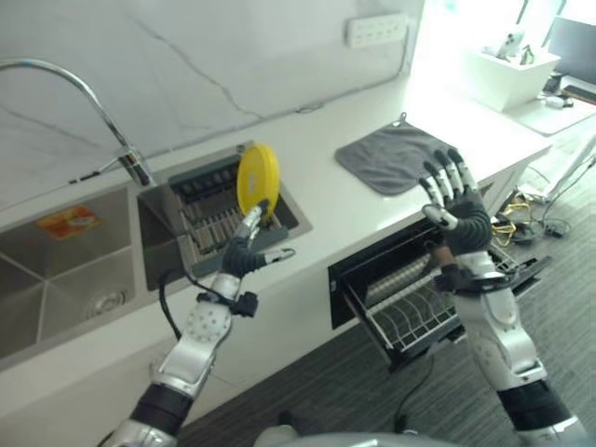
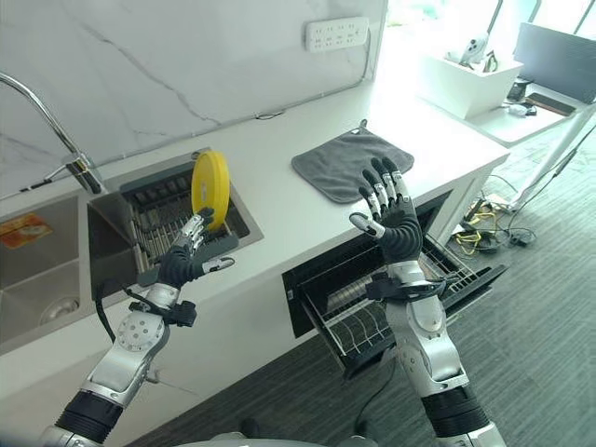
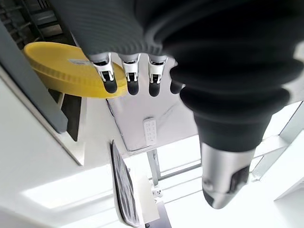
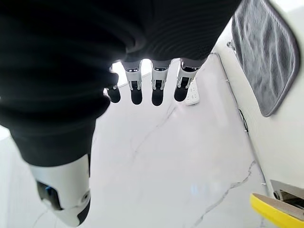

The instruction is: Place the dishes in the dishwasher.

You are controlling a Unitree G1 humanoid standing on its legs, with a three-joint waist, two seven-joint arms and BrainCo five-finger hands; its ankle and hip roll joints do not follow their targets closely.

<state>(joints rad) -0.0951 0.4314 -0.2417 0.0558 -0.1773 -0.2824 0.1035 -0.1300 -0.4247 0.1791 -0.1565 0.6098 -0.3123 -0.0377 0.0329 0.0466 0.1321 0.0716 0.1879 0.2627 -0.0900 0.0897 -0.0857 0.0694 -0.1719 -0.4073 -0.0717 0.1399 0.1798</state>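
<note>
Desk (image 1: pixel 354 200) white, sink on the robot's left, drying rack (image 1: pixel 219 223) in the basin beside it, grey mat (image 1: pixel 396 154) on the right. Dishwasher (image 1: pixel 410 298) under the desk edge is pulled open, wire rack showing, looks empty. Yellow plate (image 1: pixel 257 177) stands on edge in the drying rack, roughly upright, its flat face turned toward the robot's right and a bit toward the camera, long axis near vertical. Left hand (image 1: pixel 244 250) reaches up to just below the plate, fingers (image 3: pixel 110 85) straight and spread, thumb apart, holding nothing; tips near the rim, contact unclear. Right hand (image 1: pixel 456 209) raised above the open dishwasher, fingers splayed, holding nothing. Step judged: approach to pick, plate not yet grasped. Next move likely needs fingers and thumb closing across the rim, then lifting straight up clear of the rack tines before carrying it right.
</note>
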